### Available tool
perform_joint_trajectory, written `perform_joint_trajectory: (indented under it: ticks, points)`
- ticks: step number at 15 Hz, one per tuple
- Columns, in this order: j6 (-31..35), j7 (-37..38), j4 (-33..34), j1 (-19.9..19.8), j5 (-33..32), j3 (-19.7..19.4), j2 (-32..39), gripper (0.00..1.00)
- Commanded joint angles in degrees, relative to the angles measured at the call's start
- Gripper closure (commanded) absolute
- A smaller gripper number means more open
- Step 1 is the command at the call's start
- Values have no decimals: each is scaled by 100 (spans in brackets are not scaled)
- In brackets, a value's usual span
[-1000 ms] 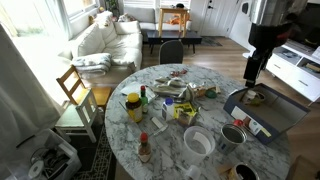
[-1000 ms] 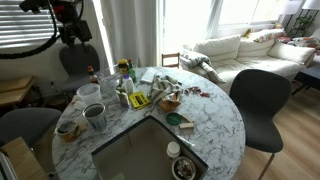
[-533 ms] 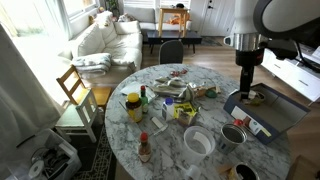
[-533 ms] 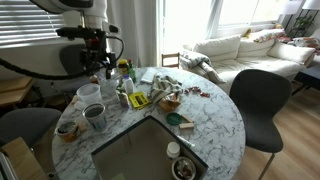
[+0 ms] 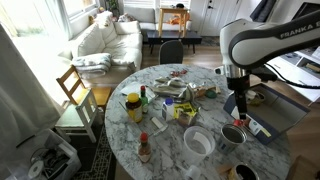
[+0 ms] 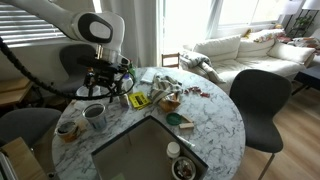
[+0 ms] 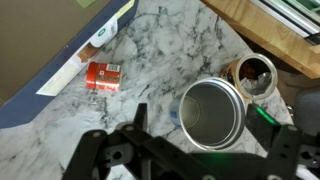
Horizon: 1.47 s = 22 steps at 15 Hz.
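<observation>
My gripper (image 7: 200, 118) hangs open just above a silver metal cup (image 7: 212, 110) that stands upright and looks empty. In the wrist view the cup's rim sits between the two dark fingers (image 7: 138, 116), nearer the right one. I cannot tell whether they touch it. In both exterior views the gripper (image 5: 238, 110) (image 6: 101, 92) is low over the marble table (image 5: 165, 150), with the cup (image 5: 233, 133) (image 6: 95, 115) right beneath it. Nothing is held.
A small jar with brown contents (image 7: 252, 72) stands close beside the cup, and a red tin (image 7: 103, 75) lies near a blue-grey tray (image 5: 268, 112). A white bowl (image 5: 198, 141), a yellow container (image 5: 133, 106), sauce bottles (image 5: 143, 148) and packets crowd the table. Chairs (image 6: 258, 100) ring it.
The arm has swung down from high above the table's edge until the gripper sits just over the metal cup. The jaws have stayed open throughout.
</observation>
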Motion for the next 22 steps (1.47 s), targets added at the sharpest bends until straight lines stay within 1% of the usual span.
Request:
perform_joint_trajectory:
  ticks: [1, 2, 3, 4, 6, 9, 10, 17, 18, 19, 20, 21, 22]
  points:
    - [927, -111, -381, -75, 81, 60, 184, 0]
    - [1235, -55, -486, -77, -7, 59, 227, 0]
    - [1578, 133, -578, -97, 62, 39, 216, 0]
    - [1103, 44, -336, -71, 17, 77, 258, 0]
    - [1422, 77, -444, -96, 16, 75, 299, 0]
    - [1435, 84, -454, -107, 17, 72, 286, 0]
    - [1676, -139, -493, -152, 161, 81, 340, 0]
    - [1850, -881, -509, -238, 264, 123, 708, 0]
    - [1923, -965, -519, -250, 270, 132, 755, 9]
    - [2006, -1033, -530, -271, 301, 139, 792, 27]
    - [2037, -1185, -532, -331, 408, 141, 837, 34]
    - [1978, -1326, -511, -408, 561, 138, 885, 44]
    - [1965, -1456, -531, -484, 667, 113, 900, 51]
